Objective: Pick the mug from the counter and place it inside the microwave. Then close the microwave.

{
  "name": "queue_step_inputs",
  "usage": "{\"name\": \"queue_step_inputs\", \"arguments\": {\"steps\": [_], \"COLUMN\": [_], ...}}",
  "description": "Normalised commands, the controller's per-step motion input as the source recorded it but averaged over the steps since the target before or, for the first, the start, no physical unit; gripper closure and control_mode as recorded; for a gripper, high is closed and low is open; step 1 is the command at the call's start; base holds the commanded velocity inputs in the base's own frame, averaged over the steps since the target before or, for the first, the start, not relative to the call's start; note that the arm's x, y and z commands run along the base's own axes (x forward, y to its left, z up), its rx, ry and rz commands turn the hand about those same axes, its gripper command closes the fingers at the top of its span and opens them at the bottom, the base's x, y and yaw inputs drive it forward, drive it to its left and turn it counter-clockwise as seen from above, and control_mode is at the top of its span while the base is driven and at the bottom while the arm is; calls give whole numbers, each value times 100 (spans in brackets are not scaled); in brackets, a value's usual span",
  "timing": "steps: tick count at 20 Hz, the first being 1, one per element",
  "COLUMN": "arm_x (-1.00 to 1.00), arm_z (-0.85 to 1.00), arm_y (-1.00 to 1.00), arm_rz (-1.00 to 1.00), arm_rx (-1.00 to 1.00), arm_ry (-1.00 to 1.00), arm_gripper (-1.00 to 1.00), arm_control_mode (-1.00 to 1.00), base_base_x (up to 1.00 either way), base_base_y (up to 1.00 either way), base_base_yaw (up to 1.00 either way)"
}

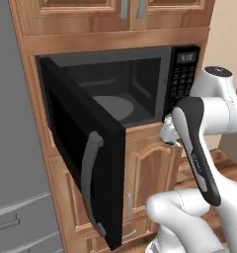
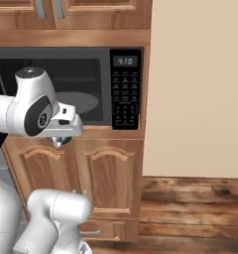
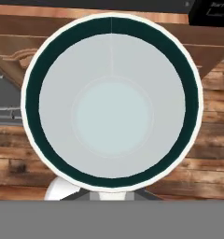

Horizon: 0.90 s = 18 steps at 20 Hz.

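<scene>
White with a teal inner band, the mug (image 3: 112,100) sits centre frame in the hand view, pinched by the claw (image 3: 112,193) and carried upright below the open microwave (image 1: 140,84), ready for loading.

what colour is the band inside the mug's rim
Dark teal-green, ringing the inside of the mug just below its white rim; clearest in the hand view.

I count one white round mug with a dark teal inner band (image 3: 111,100), one black built-in microwave (image 1: 115,89), and, as far as I can tell, two arched wooden cabinet doors (image 2: 108,178) below it.
</scene>
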Motion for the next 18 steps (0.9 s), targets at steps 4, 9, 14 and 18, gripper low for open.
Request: {"name": "queue_step_inputs", "arguments": {"steps": [4, 9, 14, 18], "arm_x": [0, 0, 0, 0], "arm_z": [0, 0, 0, 0], "arm_y": [0, 0, 0, 0], "arm_rz": [0, 0, 0, 0], "arm_rx": [0, 0, 0, 0], "arm_ry": [0, 0, 0, 0], "arm_gripper": [100, 100, 100, 100], "arm_control_mode": [100, 100, 100, 100], "base_base_x": [9, -33, -18, -18], "base_base_y": [-6, -45, -32, -3], "base_base_yaw": [43, 7, 0, 4]}}
